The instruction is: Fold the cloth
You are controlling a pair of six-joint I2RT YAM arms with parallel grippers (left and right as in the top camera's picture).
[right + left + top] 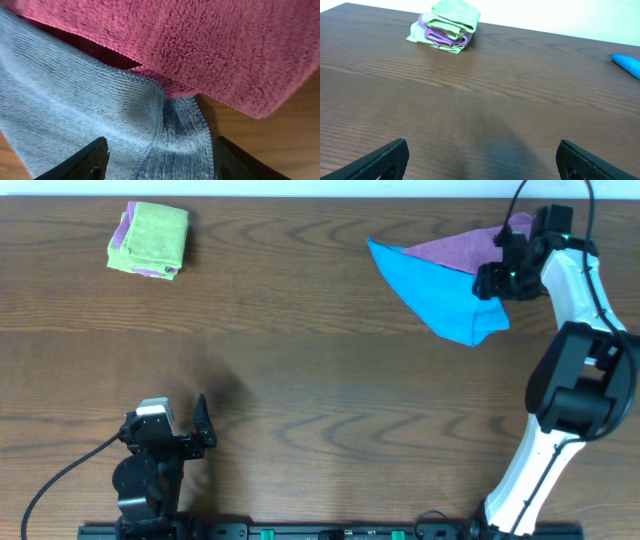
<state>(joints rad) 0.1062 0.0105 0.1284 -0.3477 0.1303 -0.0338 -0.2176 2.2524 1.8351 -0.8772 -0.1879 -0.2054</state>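
Left wrist: cloth [627, 65] cut by edge; overhead: right gripper [497, 280] hides purple cloth's [450, 250] end.

You face a robotics lab bench: wood-grain table [300, 340], left arm [150, 465] and right arm [578, 375] mounted on a front rail [300, 532].

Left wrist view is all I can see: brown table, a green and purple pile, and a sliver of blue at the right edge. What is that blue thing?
Observer: The tip of a sky-blue cloth; overhead it lies at the far right of the table.
Visitor: Is anything touching it?
Observer: The right end effector is at its right end; its wrist view shows blue fabric between open fingers.
Visitor: Is the cloth alone there?
Observer: No, a purple cloth lies against its far edge.
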